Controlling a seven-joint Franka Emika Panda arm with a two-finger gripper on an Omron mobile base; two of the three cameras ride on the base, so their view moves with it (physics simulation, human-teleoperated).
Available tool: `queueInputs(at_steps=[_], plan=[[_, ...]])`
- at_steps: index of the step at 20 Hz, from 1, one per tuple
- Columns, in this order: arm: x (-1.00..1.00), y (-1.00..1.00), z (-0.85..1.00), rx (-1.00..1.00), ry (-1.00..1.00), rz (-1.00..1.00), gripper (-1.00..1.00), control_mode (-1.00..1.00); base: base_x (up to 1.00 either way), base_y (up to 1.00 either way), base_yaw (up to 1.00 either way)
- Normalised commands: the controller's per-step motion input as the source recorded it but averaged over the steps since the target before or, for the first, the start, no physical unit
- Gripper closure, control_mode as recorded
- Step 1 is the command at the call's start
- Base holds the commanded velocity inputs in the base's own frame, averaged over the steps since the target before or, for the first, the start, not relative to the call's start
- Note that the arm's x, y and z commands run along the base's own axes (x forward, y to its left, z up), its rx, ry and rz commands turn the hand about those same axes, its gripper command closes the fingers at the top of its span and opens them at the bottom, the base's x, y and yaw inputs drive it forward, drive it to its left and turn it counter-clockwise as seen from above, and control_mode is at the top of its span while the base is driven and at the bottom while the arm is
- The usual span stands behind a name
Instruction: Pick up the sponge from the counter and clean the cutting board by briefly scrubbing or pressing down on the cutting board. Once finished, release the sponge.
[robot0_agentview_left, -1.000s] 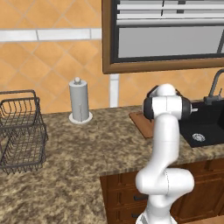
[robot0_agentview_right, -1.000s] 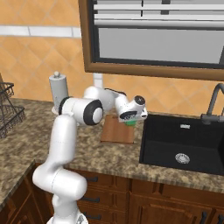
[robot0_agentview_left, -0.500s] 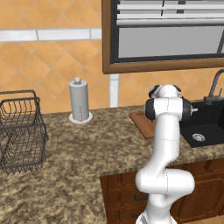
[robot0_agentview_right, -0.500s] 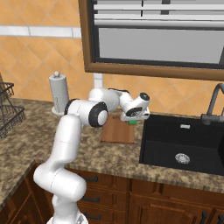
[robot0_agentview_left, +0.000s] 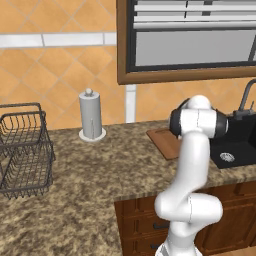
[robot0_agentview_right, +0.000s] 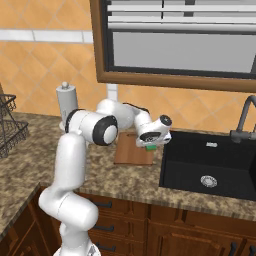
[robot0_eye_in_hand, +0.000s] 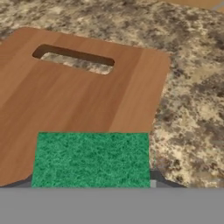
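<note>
Green scouring face of the sponge (robot0_eye_in_hand: 91, 159) sits square at the bottom of the hand view, carried between the fingers of the hand (robot0_agentview_right: 151, 145), which is clenched on it. It hangs over the near edge of the cutting board (robot0_eye_in_hand: 83, 96), toward the corner nearest the sink.

Judgement on placement: the sponge is carried tilted with the hand, so a straight descent would bring an edge down first onto the wood. The board lies on the surface (robot0_agentview_right: 125, 175) close to the sink (robot0_agentview_right: 210, 162), leaving granite on its other sides; the arm reaches across to it from the base.

View differences:
- Hand view: board's handle slot at the far end, wood grain, speckled surface past the board's edge. No height cue; contact cannot be told here.
- Right base view: hand above the board's sink-side edge, a sliver of green under it, apparently a little clear of the wood.
- Left base view: arm hides the hand; the board (robot0_agentview_left: 165, 142) shows as a corner. Also a paper towel holder (robot0_agentview_left: 91, 115) and wire basket (robot0_agentview_left: 22, 150).
</note>
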Motion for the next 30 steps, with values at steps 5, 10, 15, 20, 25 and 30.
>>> queueInputs(at_steps=[5, 10, 15, 20, 25, 30], plan=[[-1.0, 0.0, -0.38, 0.0, -0.12, 0.06, 1.0, -1.0, 0.0, 0.0, 0.0], [-1.0, 0.0, -0.24, 0.0, -0.16, 0.06, 1.0, -1.0, 0.0, 0.0, 0.0], [-1.0, -0.01, -0.16, 0.0, -0.13, 0.08, 1.0, -1.0, 0.0, 0.0, 0.0], [-0.29, 0.39, 0.4, -0.05, -0.02, 0.18, 1.0, -1.0, 0.0, 0.0, 0.0], [0.36, 1.0, 0.98, -0.19, 0.18, 0.39, 1.0, -1.0, 0.0, 0.0, 0.0], [0.17, 1.0, 0.36, -0.15, 0.24, 0.55, 1.0, -1.0, 0.0, 0.0, 0.0]])
